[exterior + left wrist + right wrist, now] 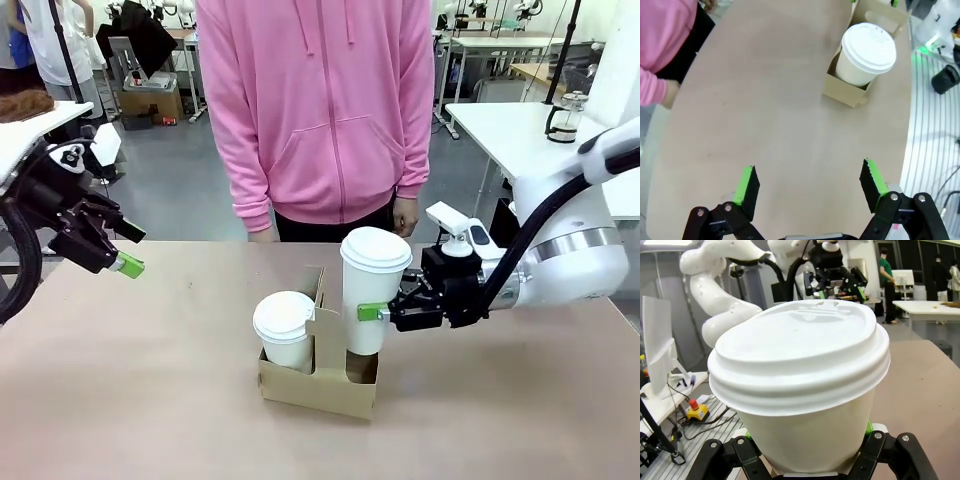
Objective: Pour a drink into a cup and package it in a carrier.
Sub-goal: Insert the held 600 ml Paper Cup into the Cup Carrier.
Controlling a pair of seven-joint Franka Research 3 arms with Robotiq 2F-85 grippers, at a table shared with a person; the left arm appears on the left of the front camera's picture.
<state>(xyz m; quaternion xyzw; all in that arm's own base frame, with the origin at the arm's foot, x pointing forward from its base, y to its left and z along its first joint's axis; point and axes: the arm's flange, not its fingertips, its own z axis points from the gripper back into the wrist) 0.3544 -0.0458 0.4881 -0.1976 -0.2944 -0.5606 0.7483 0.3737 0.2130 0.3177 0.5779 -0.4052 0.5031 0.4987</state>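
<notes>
Right tool (383,312) clamping tall white lidded paper cup (372,290) mid-wall, lowering into brown cardboard carrier (320,382) pocket below. Wall likely soft, crushable; gripping gently. Left tool (122,250) gaping wide, holding nothing.

Pale brown table (150,400), matte, spanning the width; on it near the middle a brown cardboard carrier (318,385) standing flat; elsewhere bare surface.
</notes>
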